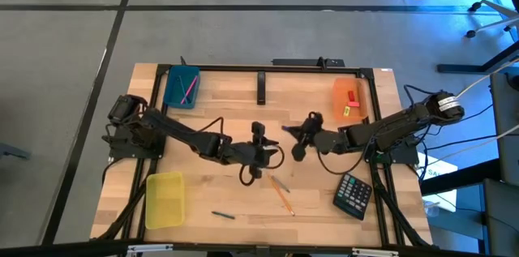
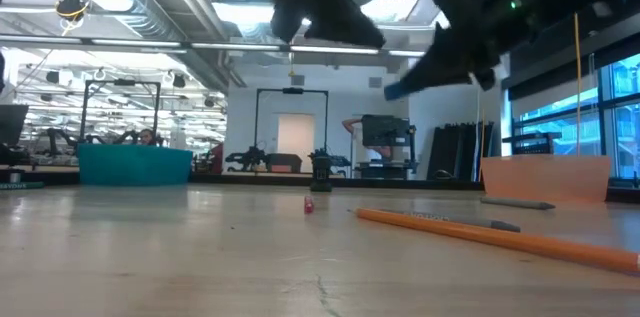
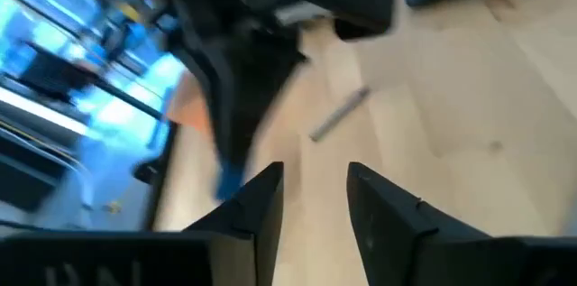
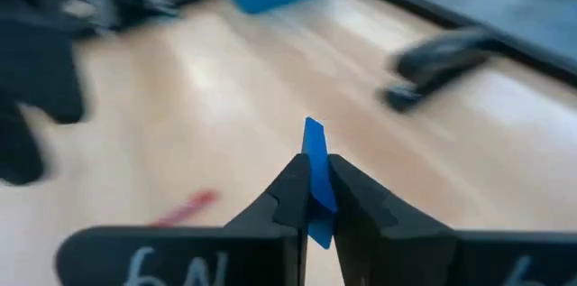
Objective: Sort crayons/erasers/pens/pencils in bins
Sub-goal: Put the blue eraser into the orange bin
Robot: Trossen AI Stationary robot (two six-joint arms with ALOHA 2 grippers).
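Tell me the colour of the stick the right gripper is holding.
Blue. The stick is pinched in the right gripper, clearest in the right wrist view.

No legible text, brand or sign anywhere. Pale marks on the right gripper body, toward 7 o'clock, too blurred to read. Calculator keys unreadable.
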